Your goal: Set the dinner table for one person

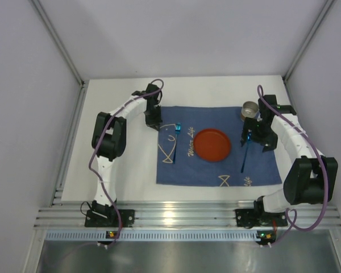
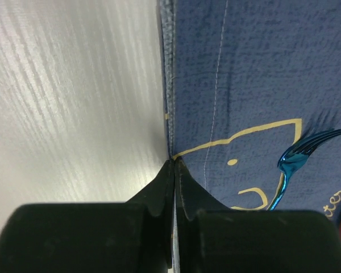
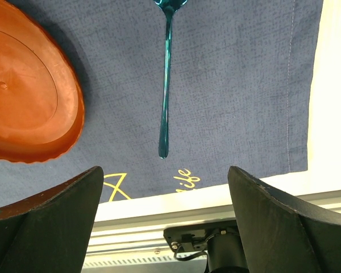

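Observation:
The white dinner table (image 1: 131, 165) carries a dark blue placemat (image 1: 216, 168) with fish drawings. On the placemat are a red plate (image 1: 212, 145), a blue fork (image 1: 179, 128) to its left and a blue spoon (image 1: 244, 154) to its right. My left gripper (image 1: 155, 125) sits at the placemat's far left edge; in the left wrist view it (image 2: 174, 162) is shut on that cloth edge (image 2: 169, 85), with the fork (image 2: 290, 165) to its right. My right gripper (image 1: 251, 136) is open and empty above the spoon (image 3: 166, 85), with the plate (image 3: 28, 96) to its left.
A small metal cup (image 1: 250, 109) stands at the placemat's far right corner, just behind my right gripper. A ridged aluminium rail (image 1: 176, 216) runs along the near table edge by the arm bases. White walls close in the left, right and far sides.

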Motion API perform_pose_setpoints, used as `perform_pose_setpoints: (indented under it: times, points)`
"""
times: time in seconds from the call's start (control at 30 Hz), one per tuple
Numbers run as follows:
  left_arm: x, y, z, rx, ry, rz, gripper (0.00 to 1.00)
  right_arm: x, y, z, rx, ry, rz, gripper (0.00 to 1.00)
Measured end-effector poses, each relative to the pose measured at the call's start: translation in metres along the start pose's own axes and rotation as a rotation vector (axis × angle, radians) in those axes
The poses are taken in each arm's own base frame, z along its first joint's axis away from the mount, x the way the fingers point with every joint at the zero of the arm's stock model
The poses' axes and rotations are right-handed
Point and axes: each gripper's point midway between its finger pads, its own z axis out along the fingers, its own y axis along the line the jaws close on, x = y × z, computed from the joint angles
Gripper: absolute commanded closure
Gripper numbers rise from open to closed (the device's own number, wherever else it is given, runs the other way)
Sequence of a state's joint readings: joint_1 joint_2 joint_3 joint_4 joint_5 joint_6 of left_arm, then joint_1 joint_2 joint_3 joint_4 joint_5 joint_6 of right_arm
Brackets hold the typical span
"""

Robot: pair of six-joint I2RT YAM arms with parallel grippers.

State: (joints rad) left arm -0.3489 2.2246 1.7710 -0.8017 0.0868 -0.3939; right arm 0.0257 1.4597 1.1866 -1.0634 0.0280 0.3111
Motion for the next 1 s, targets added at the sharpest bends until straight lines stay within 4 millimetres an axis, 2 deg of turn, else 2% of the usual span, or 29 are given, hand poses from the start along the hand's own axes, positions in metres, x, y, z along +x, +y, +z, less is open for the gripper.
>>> perform_pose_setpoints:
  times: [0.23, 0.47, 0.6, 0.77, 1.0]
  points:
    - [0.0, -0.005, 0.001, 0.028, 0.008, 0.001, 1.0, -0.001, 0.0, 0.0, 0.001, -0.001, 0.0, 0.09]
    - [-0.002, -0.001, 0.001, 0.05, 0.006, -0.022, 1.0, -0.001, 0.0, 0.0, 0.001, -0.001, 0.0, 0.09]
    - [-0.005, 0.012, -0.002, 0.054, -0.005, -0.051, 1.0, 0.0, 0.0, 0.0, 0.001, -0.001, 0.0, 0.09]
    - [-0.011, 0.041, -0.006, 0.033, -0.015, -0.105, 1.0, -0.001, 0.0, 0.0, 0.001, 0.001, 0.0, 0.09]
    - [-0.016, 0.058, -0.009, -0.012, -0.035, -0.1, 1.0, -0.007, 0.002, -0.001, -0.002, -0.008, -0.001, 0.09]
